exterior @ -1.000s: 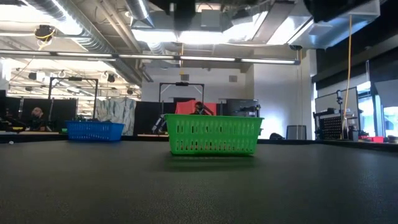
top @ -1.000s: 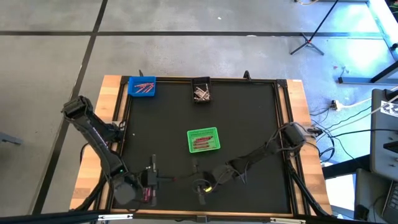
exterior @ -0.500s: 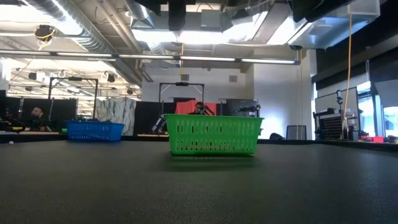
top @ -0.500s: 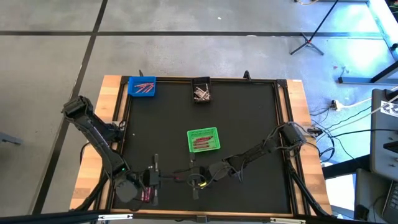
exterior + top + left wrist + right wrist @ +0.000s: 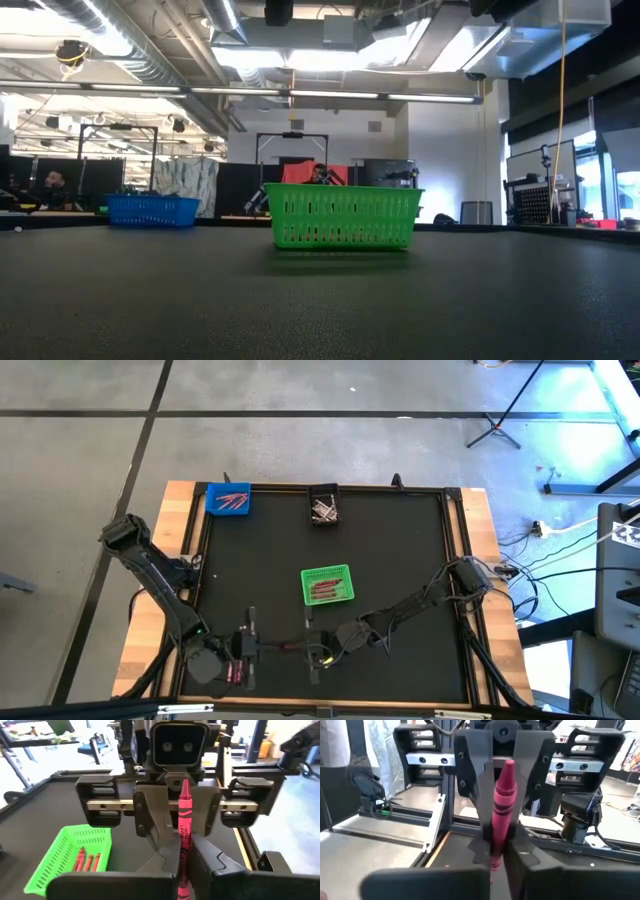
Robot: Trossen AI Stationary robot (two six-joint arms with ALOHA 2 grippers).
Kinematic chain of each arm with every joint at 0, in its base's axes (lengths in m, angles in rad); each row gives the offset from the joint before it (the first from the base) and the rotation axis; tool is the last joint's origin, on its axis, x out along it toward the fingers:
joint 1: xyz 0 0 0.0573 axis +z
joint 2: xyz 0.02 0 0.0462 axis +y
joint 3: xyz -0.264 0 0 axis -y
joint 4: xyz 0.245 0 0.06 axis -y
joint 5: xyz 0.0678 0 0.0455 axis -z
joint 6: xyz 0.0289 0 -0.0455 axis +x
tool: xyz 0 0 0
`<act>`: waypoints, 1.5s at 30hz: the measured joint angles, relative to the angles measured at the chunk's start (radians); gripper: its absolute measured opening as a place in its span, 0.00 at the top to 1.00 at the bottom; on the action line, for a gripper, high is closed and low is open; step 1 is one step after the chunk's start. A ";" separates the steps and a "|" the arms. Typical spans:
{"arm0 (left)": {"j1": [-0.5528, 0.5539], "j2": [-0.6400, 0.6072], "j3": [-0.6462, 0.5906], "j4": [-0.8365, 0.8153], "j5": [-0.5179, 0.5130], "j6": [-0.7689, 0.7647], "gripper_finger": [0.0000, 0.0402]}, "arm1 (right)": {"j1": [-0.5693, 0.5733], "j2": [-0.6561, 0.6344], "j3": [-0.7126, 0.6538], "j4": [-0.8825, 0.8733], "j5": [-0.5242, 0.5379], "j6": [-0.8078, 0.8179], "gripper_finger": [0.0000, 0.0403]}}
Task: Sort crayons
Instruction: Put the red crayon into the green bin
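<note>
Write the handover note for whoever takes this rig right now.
Left gripper and right gripper: both shut on one magenta crayon, meeting mid-air at the table's near edge, mid-handoff.
Done: red crayons lie in the green bin and the blue bin; pale ones in the black bin.
Left: one gripper must release, then the other bins this crayon.

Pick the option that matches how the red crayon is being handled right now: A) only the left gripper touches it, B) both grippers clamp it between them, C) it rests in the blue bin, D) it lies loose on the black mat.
B: in the left wrist view the left gripper grips the red crayon while the right gripper clamps it from the far side; the right wrist view shows the same.
</note>
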 joint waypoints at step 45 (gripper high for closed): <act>-0.041 0.000 0.000 -0.529 0.228 -0.462 0.75 | -0.259 -0.182 0.000 -1.258 0.128 0.137 0.89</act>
